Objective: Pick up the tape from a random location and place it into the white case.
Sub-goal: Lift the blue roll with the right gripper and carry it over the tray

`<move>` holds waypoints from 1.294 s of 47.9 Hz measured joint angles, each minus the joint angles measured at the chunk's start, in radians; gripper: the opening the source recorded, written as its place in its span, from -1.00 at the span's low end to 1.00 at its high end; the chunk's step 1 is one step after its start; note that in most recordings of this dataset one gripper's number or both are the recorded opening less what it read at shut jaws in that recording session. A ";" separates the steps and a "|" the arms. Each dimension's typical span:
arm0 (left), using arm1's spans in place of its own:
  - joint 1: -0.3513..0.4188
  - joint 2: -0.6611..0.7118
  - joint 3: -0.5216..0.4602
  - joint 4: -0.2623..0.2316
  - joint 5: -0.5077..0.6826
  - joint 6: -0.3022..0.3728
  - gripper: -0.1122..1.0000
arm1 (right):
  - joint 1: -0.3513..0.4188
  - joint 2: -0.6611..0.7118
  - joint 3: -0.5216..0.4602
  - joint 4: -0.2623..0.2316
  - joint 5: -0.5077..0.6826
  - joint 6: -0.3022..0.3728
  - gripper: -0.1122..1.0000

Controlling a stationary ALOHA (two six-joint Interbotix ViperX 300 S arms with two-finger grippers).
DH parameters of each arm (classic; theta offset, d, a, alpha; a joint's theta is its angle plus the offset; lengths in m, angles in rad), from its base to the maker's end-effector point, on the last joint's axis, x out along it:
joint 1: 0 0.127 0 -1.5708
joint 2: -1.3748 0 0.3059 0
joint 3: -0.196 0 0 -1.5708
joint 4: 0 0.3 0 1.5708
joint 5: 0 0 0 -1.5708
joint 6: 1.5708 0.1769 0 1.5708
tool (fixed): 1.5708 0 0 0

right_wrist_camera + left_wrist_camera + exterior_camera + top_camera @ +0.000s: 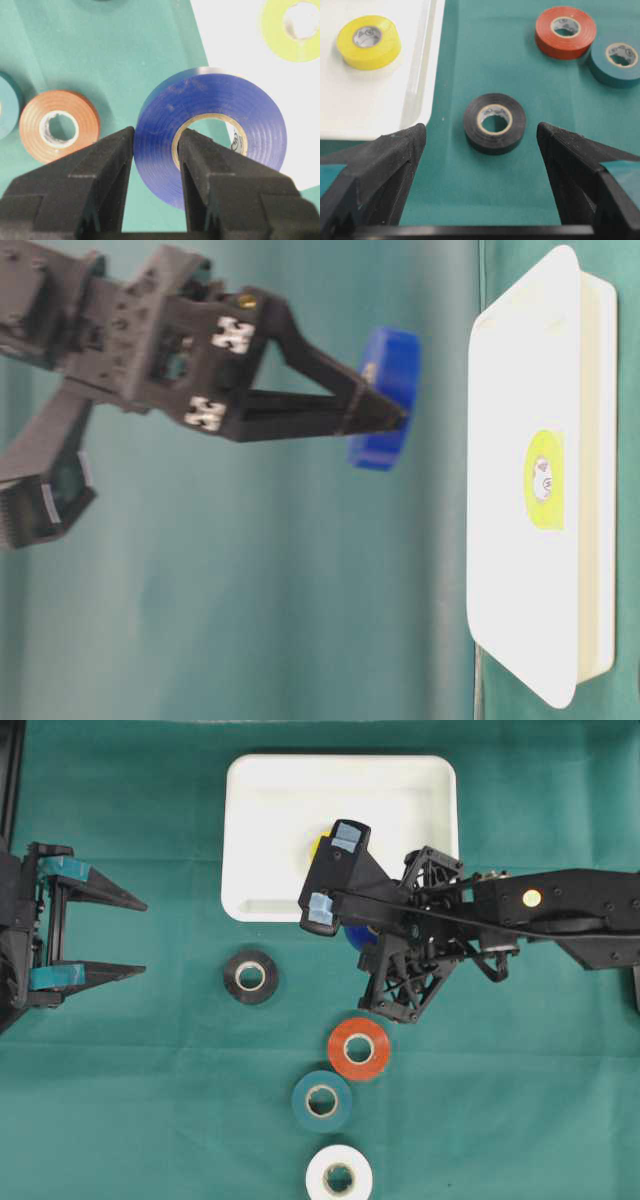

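My right gripper is shut on a blue tape roll, one finger through its hole and the other on its outer wall. The roll hangs in the air above the green cloth, over the front edge of the white case; the blue tape peeks out under the arm. From table level the blue tape sits at the tips of the right gripper. A yellow roll lies inside the case. My left gripper stands open at the far left, its jaws wide with nothing between them.
Loose rolls lie on the green cloth in front of the case: black, orange-red, teal and white. The black roll sits just ahead of the left gripper's fingers.
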 measured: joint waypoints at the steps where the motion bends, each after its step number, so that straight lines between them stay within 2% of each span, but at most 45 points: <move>1: 0.000 -0.002 0.000 0.002 -0.002 0.000 0.83 | 0.000 -0.002 -0.006 0.000 0.009 -0.006 -0.25; 11: 0.000 0.000 0.000 0.000 0.000 0.000 0.83 | 0.009 -0.017 -0.052 -0.002 0.058 -0.023 -0.25; 62: 0.000 0.000 0.000 0.000 0.000 0.000 0.83 | 0.009 -0.017 -0.051 0.000 0.092 -0.029 -0.25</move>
